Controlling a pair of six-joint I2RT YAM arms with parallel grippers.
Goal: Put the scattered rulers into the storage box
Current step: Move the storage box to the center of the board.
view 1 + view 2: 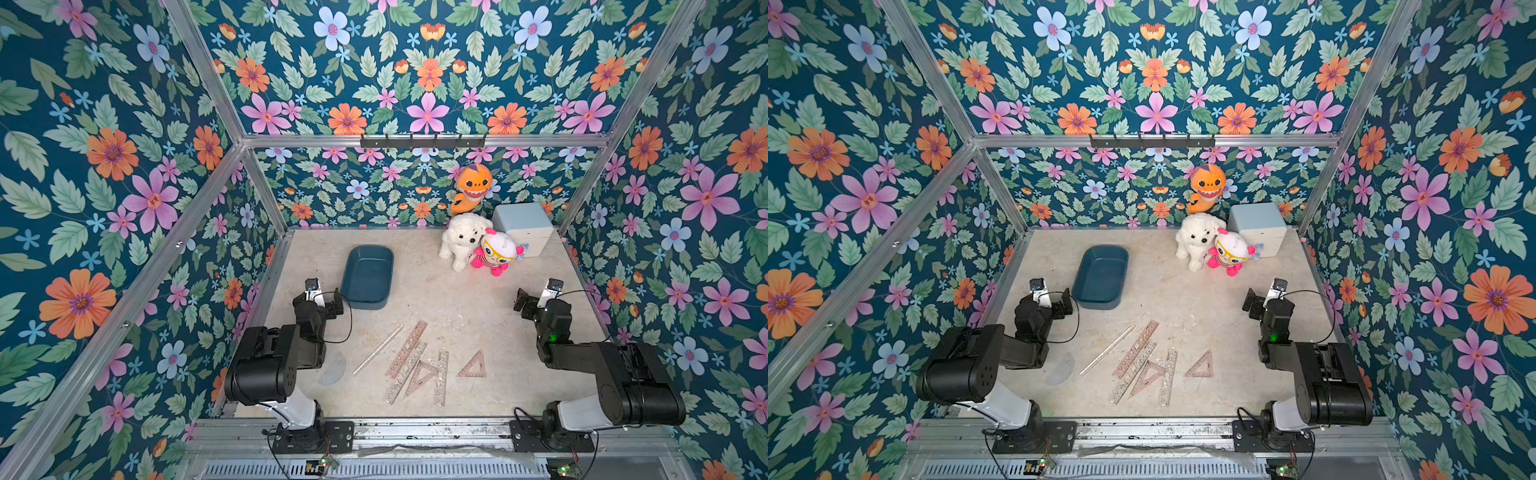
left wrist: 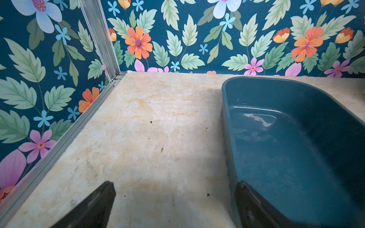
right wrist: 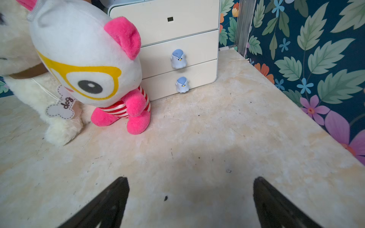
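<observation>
Seven rulers (image 1: pixel 407 349) are lying on the surface (image 1: pixel 457 299) between the two arms: four straight ones (image 1: pixel 378 350), two set squares (image 1: pixel 473 366) and one protractor (image 1: pixel 332 369). One storage box (image 1: pixel 368 274) is sitting empty beyond them, just beside the left claw (image 2: pixel 173 197). That claw and the right claw (image 3: pixel 190 197) are both gaping wide, gripping nothing. Three plush toys (image 1: pixel 461 239) are crowding the far corner.

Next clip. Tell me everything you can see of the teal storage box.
The storage box is a shallow dark teal tub, rectangular with rounded corners, smooth glossy plastic by its look. It stands upright and empty on the table, left of centre, beyond the rulers, seemingly touching nothing else. The open left end effector sits by its near corner, apparently apart.
</observation>
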